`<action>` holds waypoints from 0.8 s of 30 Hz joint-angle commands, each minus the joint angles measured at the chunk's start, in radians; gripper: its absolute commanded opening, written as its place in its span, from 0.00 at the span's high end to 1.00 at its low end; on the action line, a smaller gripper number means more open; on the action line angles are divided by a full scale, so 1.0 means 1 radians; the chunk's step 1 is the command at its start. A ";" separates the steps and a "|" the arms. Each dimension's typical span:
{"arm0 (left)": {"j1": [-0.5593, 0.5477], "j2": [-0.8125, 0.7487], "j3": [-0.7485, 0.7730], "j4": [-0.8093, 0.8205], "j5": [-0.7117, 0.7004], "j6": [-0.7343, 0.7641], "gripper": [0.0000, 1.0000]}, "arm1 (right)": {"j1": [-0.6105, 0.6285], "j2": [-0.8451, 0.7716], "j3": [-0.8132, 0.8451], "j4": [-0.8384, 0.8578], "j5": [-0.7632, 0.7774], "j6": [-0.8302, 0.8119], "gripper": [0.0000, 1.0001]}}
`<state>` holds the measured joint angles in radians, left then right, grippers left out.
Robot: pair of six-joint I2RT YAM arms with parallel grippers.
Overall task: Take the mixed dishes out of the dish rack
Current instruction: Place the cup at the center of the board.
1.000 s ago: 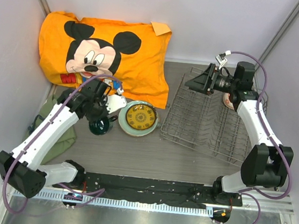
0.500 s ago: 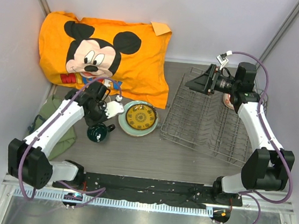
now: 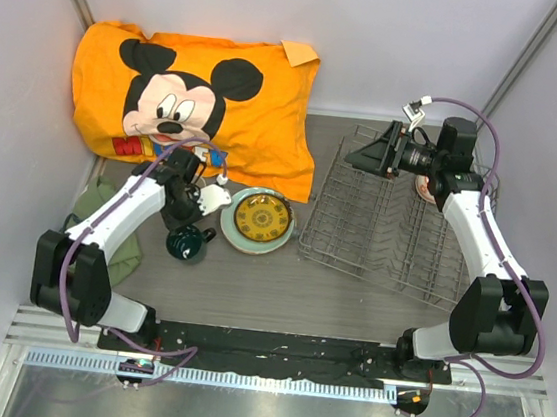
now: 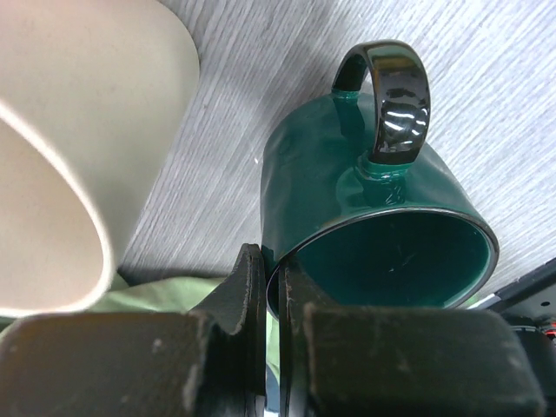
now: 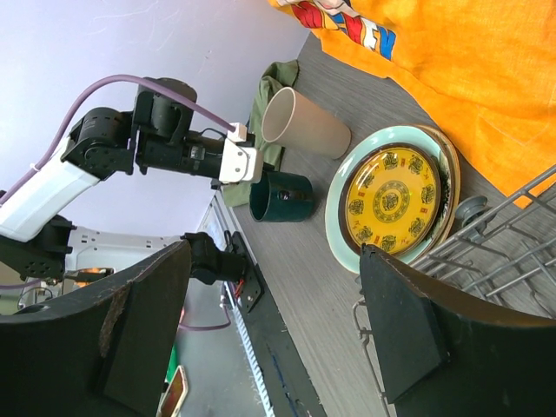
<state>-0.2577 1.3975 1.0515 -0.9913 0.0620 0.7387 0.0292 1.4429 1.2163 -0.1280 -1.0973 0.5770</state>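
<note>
My left gripper (image 3: pixel 184 224) is shut on the rim of the dark teal mug (image 3: pixel 187 244), one finger inside and one outside (image 4: pixel 269 261). The mug (image 4: pixel 365 208) is held upright low over the table, handle out to the side; it also shows in the right wrist view (image 5: pixel 282 198). The beige cup (image 3: pixel 215 198) stands upright just beyond it. The pale-green plate (image 3: pixel 260 220) lies flat left of the dish rack (image 3: pixel 387 231). My right gripper (image 3: pixel 361 156) hangs open and empty above the rack's far left corner (image 5: pixel 276 252). A small red-orange bowl (image 3: pixel 425 189) peeks out behind the right arm. The cream floral plate is out of view.
An orange Mickey Mouse pillow (image 3: pixel 200 99) fills the far left. A green cloth (image 3: pixel 104 234) lies under the left arm at the table's left edge. Grey walls close in on both sides. A black rail (image 3: pixel 273 349) runs along the near edge.
My left arm has brought the teal mug down and slightly nearer, beside the beige cup. The right arm has barely moved.
</note>
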 commanded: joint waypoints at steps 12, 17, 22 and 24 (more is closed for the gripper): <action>0.067 0.037 0.030 0.046 0.025 0.037 1.00 | -0.015 -0.035 0.012 0.031 0.002 -0.022 0.16; 0.077 0.043 0.025 0.048 0.029 0.041 1.00 | -0.017 -0.033 0.019 0.018 0.011 -0.035 0.15; 0.081 0.044 0.022 0.051 0.032 0.036 0.85 | -0.046 -0.021 0.037 -0.018 0.016 -0.058 0.15; 0.080 0.043 0.021 0.052 0.033 0.033 0.80 | -0.048 -0.018 0.038 -0.024 0.017 -0.062 0.15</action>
<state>-0.1864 1.4460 1.0519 -0.9607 0.0761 0.7666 -0.0090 1.4403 1.2148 -0.1501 -1.0832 0.5457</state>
